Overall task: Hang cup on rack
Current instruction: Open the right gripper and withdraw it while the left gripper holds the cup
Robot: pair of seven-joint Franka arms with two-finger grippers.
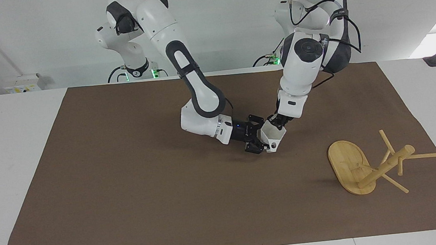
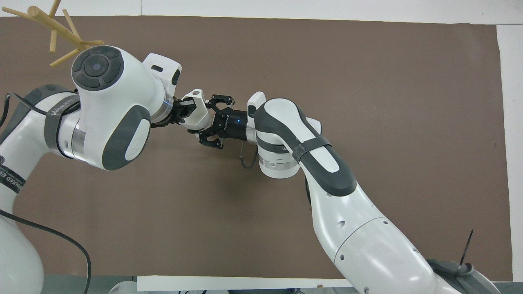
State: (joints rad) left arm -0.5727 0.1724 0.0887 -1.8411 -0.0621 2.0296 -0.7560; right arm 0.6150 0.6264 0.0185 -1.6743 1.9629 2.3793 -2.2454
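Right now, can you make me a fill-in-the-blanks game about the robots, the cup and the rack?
1. The rack is upright; it stands on its ___.
2. The right gripper holds the white ___ in the air.
3. The left gripper is closing on it, over the ___ mat.
Missing words: base; cup; brown.
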